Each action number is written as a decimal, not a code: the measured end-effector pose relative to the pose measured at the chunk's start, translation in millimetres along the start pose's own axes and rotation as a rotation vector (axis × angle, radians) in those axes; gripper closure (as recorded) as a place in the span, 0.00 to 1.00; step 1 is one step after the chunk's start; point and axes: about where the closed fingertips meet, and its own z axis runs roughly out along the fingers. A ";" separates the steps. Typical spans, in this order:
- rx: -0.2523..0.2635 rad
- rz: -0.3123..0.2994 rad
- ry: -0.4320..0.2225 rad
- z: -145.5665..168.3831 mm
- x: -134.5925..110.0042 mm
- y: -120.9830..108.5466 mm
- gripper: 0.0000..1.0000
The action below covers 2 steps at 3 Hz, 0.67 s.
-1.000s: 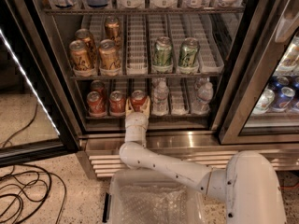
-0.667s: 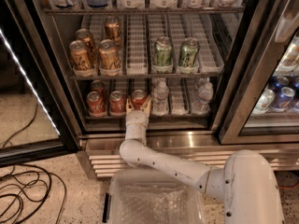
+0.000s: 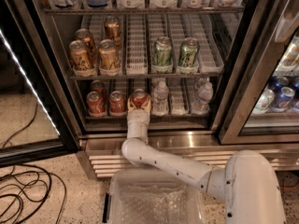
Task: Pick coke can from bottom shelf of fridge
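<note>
The fridge (image 3: 233,78) stands with its left door open. On the bottom shelf (image 3: 178,113) three red coke cans stand at the left, two in front (image 3: 95,102) (image 3: 117,102) and one behind (image 3: 98,87). My gripper (image 3: 139,106) reaches in over the steel sill and is closing on a further coke can (image 3: 139,97) at the front of the shelf, just right of those cans. Its fingers (image 3: 131,105) are at the can's lower sides. The can is upright.
Water bottles (image 3: 160,97) (image 3: 202,96) stand right of the can at my gripper. Gold-brown cans (image 3: 79,56) and green cans (image 3: 162,52) sit on the rack above. The steel sill (image 3: 196,141) lies under my wrist. The open door (image 3: 28,83) is at left. Cables (image 3: 23,190) lie on the floor. A clear bin (image 3: 154,202) is on my base.
</note>
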 end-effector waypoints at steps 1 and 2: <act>-0.066 0.064 -0.020 -19.3 -10.3 -3.0 0.99; -0.152 0.121 -0.052 -39.4 -28.5 -0.6 1.00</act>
